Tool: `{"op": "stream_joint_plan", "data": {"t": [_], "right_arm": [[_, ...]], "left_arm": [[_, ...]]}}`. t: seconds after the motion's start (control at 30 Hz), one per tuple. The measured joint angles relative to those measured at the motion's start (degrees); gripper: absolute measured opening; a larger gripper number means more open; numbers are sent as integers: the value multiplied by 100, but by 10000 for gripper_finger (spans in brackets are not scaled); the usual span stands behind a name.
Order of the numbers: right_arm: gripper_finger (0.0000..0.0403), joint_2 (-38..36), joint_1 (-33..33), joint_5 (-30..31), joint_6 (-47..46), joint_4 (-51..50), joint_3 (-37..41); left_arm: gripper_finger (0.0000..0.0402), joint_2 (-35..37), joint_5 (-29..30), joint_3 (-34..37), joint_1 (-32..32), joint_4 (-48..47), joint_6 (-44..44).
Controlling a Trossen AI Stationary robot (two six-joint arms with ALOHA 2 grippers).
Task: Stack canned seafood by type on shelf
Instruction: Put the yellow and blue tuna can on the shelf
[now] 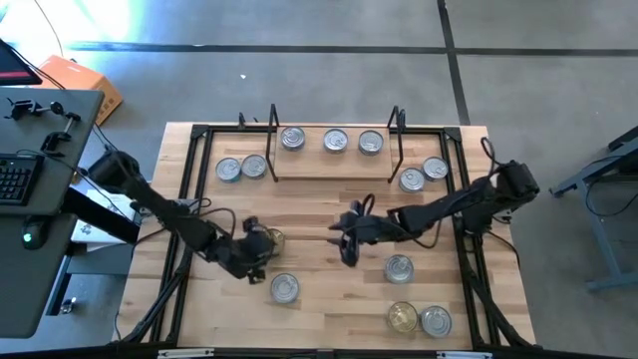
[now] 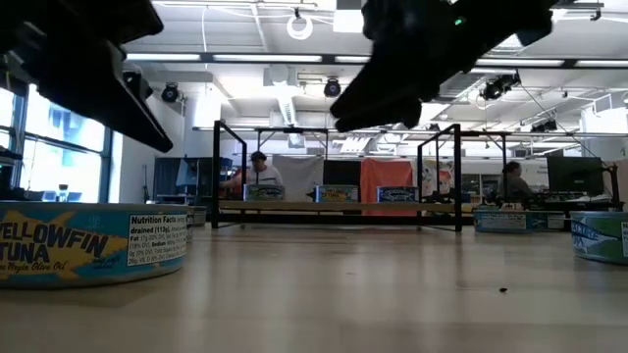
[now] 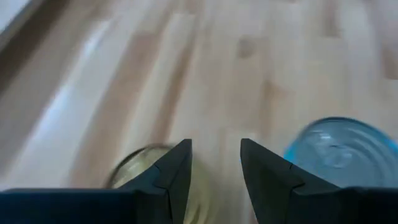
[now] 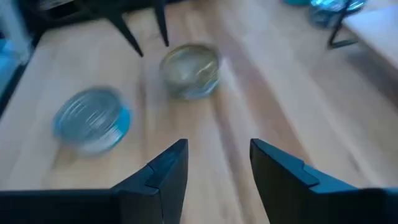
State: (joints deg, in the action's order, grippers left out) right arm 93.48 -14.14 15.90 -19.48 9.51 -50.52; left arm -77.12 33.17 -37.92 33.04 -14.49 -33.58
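The shelf point(image 1: 334, 165) stands at the table's far side with three silver-lidded cans point(image 1: 336, 141) on its board. My left gripper point(image 1: 257, 251) hovers open at the table's left middle. A gold-lidded can point(image 3: 140, 165) stands on the table just past one of its fingers, and a blue, silver-lidded can point(image 3: 339, 149) lies beyond the other. My right gripper point(image 4: 217, 144) is open near the table's middle point(image 1: 346, 244). It points toward that gold can point(image 4: 189, 68) and the blue can point(image 4: 93, 118), with only bare wood between its fingers.
Two cans point(image 1: 239, 168) sit left of the shelf and two point(image 1: 424, 175) right of it. A silver can point(image 1: 399, 267), a gold one point(image 1: 402, 317) and another silver one point(image 1: 436, 320) stand near the front right. A tuna can point(image 2: 93, 240) fills the low view's left.
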Motion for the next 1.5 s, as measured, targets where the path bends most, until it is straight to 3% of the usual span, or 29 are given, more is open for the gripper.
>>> {"op": "stream_joint_plan", "data": {"t": [0.2, 0.4, 0.5, 0.63, 0.8, 0.97, 1.07, 1.27, 1.37, 1.5], "right_arm": [[165, 430, 115, 22, -127, 446, 2], [165, 575, 15, 20, -142, 467, 2], [165, 369, -84, 21, -125, -55, 2], [165, -190, -264, 282, -406, -1186, 2], [165, -901, -659, 1204, -871, -2570, 2], [165, -1479, -1069, 2131, -1621, -3863, 2], [165, -1729, -1192, 2366, -2313, -4925, 0], [165, -1896, -1084, 2158, -4310, -7154, 0], [165, -1859, -1054, 1663, -4732, -7533, 2], [165, -1846, -1158, 1044, -4540, -7372, 1]], "left_arm": [[128, 592, 427, -633, -234, -3658, -1916], [128, 1178, 918, -519, -621, -5054, -3186], [128, 1408, 938, -360, -1088, -4972, -3414], [128, 1573, 907, -160, -1924, -4768, -2931], [128, 1564, 794, 5, -2846, -4383, -2178], [128, 1558, 419, 257, -3278, -3531, -1337], [128, 1559, -25, 259, -3267, -3494, -1211], [128, 1559, -72, 259, -2688, -3144, -1711], [128, 1559, -66, 259, -2224, -2543, -1773], [128, 1537, -49, 257, -1591, -1661, -1327]]}}
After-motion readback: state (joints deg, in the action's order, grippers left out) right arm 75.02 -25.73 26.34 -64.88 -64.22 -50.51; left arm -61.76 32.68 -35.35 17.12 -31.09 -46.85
